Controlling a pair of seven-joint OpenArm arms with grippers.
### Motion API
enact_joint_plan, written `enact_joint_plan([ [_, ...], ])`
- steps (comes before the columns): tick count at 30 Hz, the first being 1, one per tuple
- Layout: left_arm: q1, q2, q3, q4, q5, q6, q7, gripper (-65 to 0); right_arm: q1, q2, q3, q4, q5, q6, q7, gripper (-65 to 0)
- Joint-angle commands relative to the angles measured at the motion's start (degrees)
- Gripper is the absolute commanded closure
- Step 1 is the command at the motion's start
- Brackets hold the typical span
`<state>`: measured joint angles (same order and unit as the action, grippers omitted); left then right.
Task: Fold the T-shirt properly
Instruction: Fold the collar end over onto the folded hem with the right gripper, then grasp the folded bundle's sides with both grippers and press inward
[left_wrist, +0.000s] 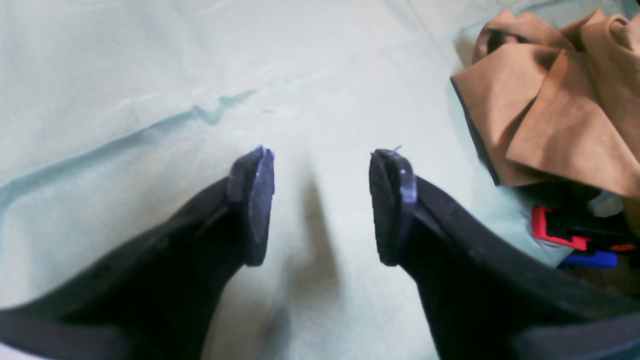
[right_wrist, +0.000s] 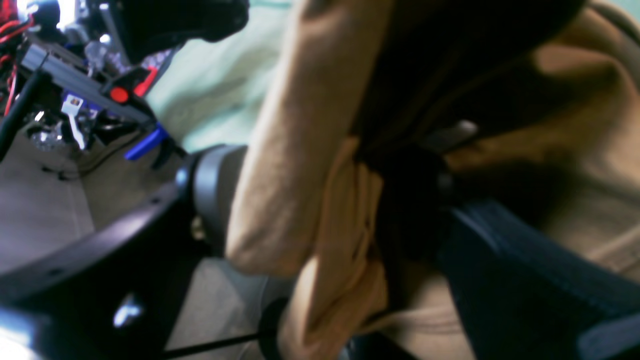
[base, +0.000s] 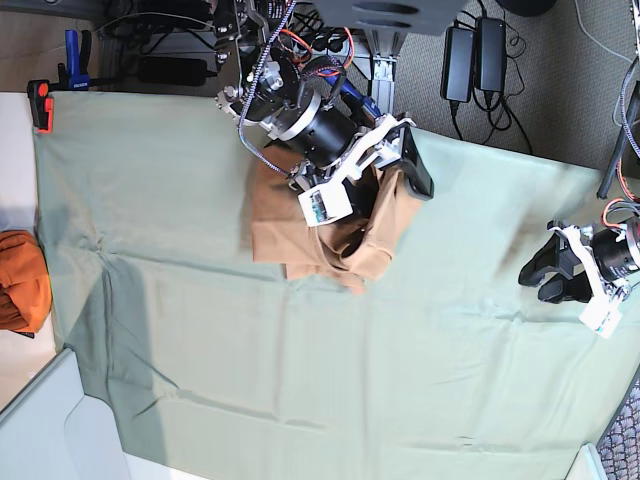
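T-shirt (base: 330, 225): bunched near the green sheet's (base: 300, 380) far edge. Right gripper (base: 385, 165) directly over it, cloth draped between its jaws, grip uncertain. Left gripper (base: 548, 272) spread, empty, well apart at the sheet's right edge.

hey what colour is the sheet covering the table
Pale green, plain with no pattern. The sheet shows best in the base view.

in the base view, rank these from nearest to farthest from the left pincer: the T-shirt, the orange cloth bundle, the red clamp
Measured from the left pincer at the right edge:
1. T-shirt, mid-sheet, under the other arm.
2. Red clamp, top left corner.
3. Orange cloth bundle, left edge; only slightly beyond the clamp.
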<state>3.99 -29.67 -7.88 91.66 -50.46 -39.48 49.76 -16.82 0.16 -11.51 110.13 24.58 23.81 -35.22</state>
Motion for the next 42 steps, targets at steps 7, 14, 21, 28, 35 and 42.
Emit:
enact_joint_plan([
  [7,-0.81,-2.32,-0.42,1.03,-4.44,-0.52,0.94,-34.1,2.82,-0.2,-0.26,3.04,1.97,6.19,2.73,-43.9],
  [14,-0.81,-6.36,-3.56,1.05,-6.4,-0.52,1.16,-34.1,6.64,-0.17,-0.26,3.02,1.79,6.21,1.46,-43.9],
  [21,-0.04,-7.67,-9.01,3.98,-12.41,-0.52,6.25,-17.5,6.64,-0.17,0.02,6.34,1.95,6.19,1.09,-43.9],
  [28,6.36,-7.15,0.13,23.52,-4.87,-0.52,2.56,0.0,9.84,-0.17,8.39,11.04,-5.27,6.08,2.27,-2.7],
  [35,7.34,-5.77,19.65,27.98,18.71,-0.52,-7.23,0.0,15.93,0.87,22.49,5.53,-7.61,6.03,2.23,0.0],
  [42,6.34,0.96,33.11,23.37,30.51,-0.52,-10.49,0.0,24.57,6.71,22.97,-13.27,-5.09,6.05,2.27,0.0],
])
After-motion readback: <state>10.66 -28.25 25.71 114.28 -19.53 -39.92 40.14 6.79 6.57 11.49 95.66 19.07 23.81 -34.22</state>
